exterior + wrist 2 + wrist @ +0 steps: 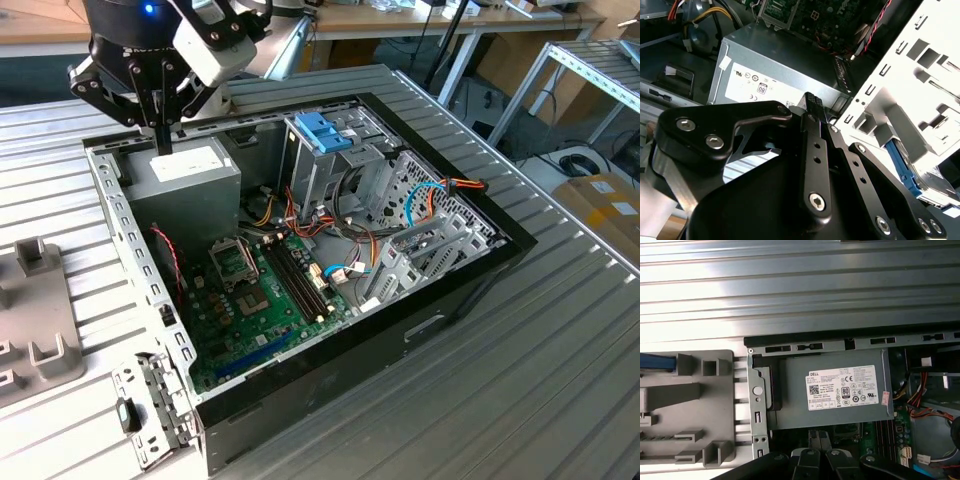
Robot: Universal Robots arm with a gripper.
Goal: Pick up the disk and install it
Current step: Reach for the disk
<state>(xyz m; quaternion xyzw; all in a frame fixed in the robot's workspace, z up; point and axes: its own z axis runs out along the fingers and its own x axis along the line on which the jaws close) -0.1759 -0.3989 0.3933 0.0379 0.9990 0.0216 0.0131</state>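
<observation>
1. Approach stage, by the look of it: hand (163,138) closed tip to tip, gripping nothing, poised over the power supply (185,180) inside the case (430,320).
2. Probably calls for travel toward the grey fixture (715,405) on the worktop (800,290), and for opening the hand.
3. Lodged in that fixture, just beside the case wall: disk (657,362). Blue rail running toward that wall, so long axis judged crosswise to it; facing impossible to tell.

Exterior view oblique; both wrist views downward
</observation>
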